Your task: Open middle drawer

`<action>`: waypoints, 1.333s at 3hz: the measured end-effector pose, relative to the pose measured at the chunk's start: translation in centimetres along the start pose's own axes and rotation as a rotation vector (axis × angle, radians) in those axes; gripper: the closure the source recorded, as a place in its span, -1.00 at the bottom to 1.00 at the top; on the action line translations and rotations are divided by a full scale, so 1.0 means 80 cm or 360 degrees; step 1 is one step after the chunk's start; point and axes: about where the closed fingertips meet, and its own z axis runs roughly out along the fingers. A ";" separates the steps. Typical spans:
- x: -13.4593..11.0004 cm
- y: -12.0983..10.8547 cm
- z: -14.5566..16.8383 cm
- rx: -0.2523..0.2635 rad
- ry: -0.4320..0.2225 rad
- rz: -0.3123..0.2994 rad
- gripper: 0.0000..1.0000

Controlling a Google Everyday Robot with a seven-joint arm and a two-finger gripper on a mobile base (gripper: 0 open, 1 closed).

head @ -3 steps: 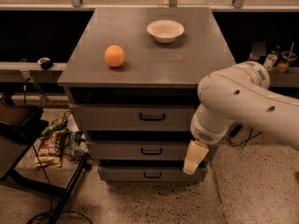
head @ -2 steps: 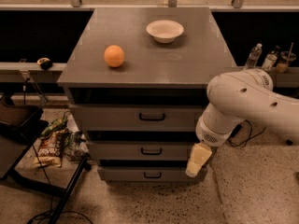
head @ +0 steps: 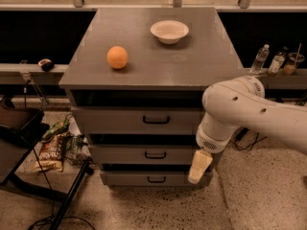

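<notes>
Middle drawer (head: 120,155) is the second of three in the grey cabinet (head: 76,87): flat grey front, small black pull (head: 155,155) at centre. It looks shut, with a dark gap above and below the front. Top drawer (head: 110,121) above it has a taller front and a wider black handle (head: 156,120). Bottom drawer (head: 124,178) is the narrowest, with its own small handle (head: 156,179). End effector (head: 200,166) is cream-coloured, hangs pointing down at the right end of the cabinet front, and overlaps the right edges of the middle and bottom fronts. It is well to the right of the middle pull and not on it. Released or clenched: cannot tell. Contact with the drawer front: cannot tell either. White arm (head: 240,111) comes in from the right edge and covers the right corner of the top and middle fronts. The worktop (head: 192,66) carries an orange ball (head: 117,57) left of centre and a white bowl (head: 169,31) toward the back, well apart. Bottles (head: 259,59) stand on a ledge to the right. Snack bags (head: 50,152) lie on the speckled floor (head: 259,195) left of the cabinet, with a black stand leg (head: 67,200) beside them.
</notes>
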 end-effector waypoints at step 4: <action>0.024 -0.087 0.178 0.0155 0.0293 -0.0361 -1.00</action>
